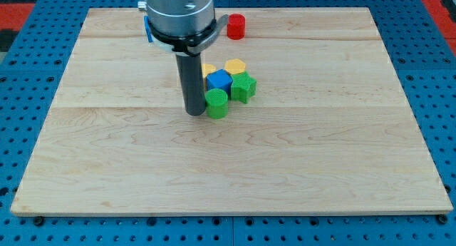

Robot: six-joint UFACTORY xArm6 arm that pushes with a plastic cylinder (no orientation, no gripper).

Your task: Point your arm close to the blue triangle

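Note:
My rod comes down from the arm's grey body at the view's top centre, and my tip (194, 113) rests on the board just left of a green cylinder (216, 103), touching or nearly touching it. A blue block (147, 29) shows as a small sliver at the left edge of the arm's body, near the board's top. Most of it is hidden, so I cannot make out its shape. It lies well above my tip in the view. A blue cube (219, 81) sits just right of the rod.
A cluster lies right of the rod: a yellow block (236, 66), a second yellow block (209, 70) partly hidden by the rod, and a green ridged block (244, 87). A red cylinder (236, 26) stands near the top edge of the wooden board (107, 153).

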